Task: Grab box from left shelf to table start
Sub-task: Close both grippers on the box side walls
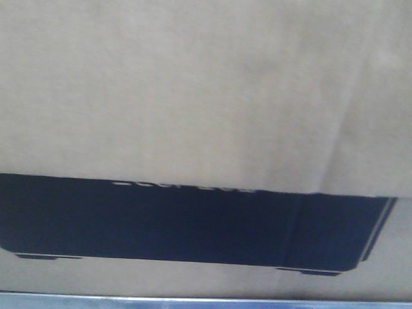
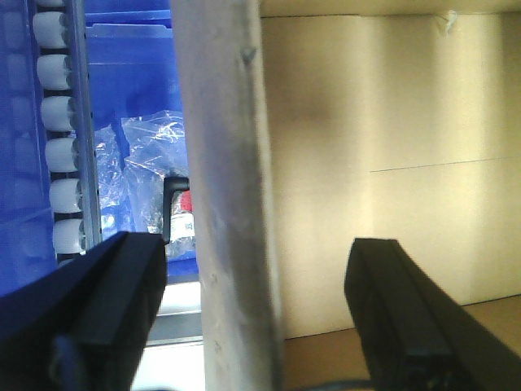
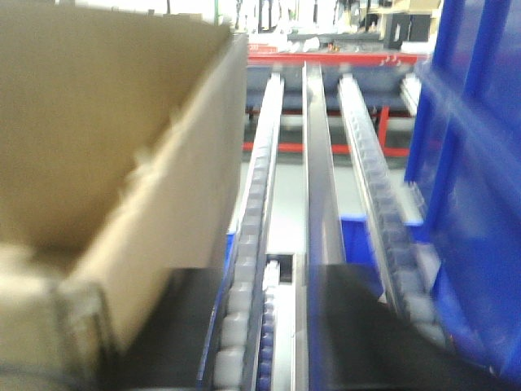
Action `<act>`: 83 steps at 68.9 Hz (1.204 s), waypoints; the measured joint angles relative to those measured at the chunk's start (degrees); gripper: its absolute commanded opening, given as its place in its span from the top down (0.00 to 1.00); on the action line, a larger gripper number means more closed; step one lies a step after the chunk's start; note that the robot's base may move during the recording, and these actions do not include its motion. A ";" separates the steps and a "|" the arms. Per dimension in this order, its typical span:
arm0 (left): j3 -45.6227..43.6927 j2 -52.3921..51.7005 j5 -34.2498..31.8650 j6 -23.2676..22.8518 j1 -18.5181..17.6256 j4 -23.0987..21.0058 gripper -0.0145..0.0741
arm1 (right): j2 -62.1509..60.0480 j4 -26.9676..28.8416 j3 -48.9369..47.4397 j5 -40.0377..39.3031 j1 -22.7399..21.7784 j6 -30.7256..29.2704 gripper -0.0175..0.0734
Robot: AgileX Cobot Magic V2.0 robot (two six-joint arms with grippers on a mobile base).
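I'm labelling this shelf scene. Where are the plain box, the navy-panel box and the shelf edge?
Plain box [image 1: 206, 84]: front view, bare tan face.
Navy-panel box [image 1: 193, 219]: front view, dark printed panel.
Shelf edge [image 1: 206, 301]: front view, silver strip at bottom.

Muted light, soft motion blur throughout
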 measured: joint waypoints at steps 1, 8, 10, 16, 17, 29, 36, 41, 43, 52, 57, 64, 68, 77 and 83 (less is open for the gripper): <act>0.00 0.00 0.00 0.00 0.00 0.00 0.42 | 0.00 0.00 -0.46 0.49 0.00 0.00 0.12; 0.00 0.00 0.00 0.00 0.00 -0.11 0.42 | 0.00 0.00 -4.23 3.71 0.00 0.00 0.12; 0.00 0.00 0.00 0.00 0.00 -0.11 0.42 | 0.00 0.00 -5.75 4.69 0.00 0.00 0.12; 0.00 0.00 0.00 0.00 0.00 -0.11 0.42 | 0.00 0.11 -9.81 8.07 0.00 0.00 0.12; 0.00 0.00 0.00 0.00 0.00 -0.11 0.42 | 0.00 0.11 -10.42 8.32 0.00 0.00 0.12; 0.00 0.00 0.00 0.00 0.00 -0.20 0.42 | 4.04 0.48 -19.54 16.29 0.00 -0.10 0.12; 0.00 0.00 0.00 0.00 0.00 -0.20 0.42 | 9.76 2.35 -25.67 21.62 0.00 -0.10 0.12; 0.00 0.00 0.00 0.00 0.00 -0.20 0.42 | 14.77 4.89 -30.67 25.78 0.00 -0.10 0.12; 0.00 0.00 0.00 0.00 0.00 -0.20 0.42 | 17.60 5.95 -32.57 28.04 0.00 -0.10 0.12; 0.00 0.00 0.00 0.00 0.00 -0.20 0.42 | 28.58 8.99 -40.81 36.39 0.00 -0.10 0.12; 0.00 0.00 0.00 0.00 0.00 -0.20 0.42 | 35.24 9.17 -45.26 40.87 0.00 -0.10 0.12; 0.00 0.00 0.00 0.00 0.00 -0.22 0.42 | 43.11 9.21 -50.17 45.88 0.00 -0.10 0.12; 0.00 0.00 0.00 0.00 0.00 -0.32 0.42 | 48.25 9.30 -53.28 48.80 0.00 -0.10 0.12; 0.00 0.00 0.00 0.00 0.00 -0.43 0.42 | 56.26 9.30 -57.56 53.95 0.00 -0.10 0.12; 0.00 0.00 0.00 0.00 0.00 -0.54 0.42 | 60.39 9.30 -59.17 55.94 0.00 -0.10 0.12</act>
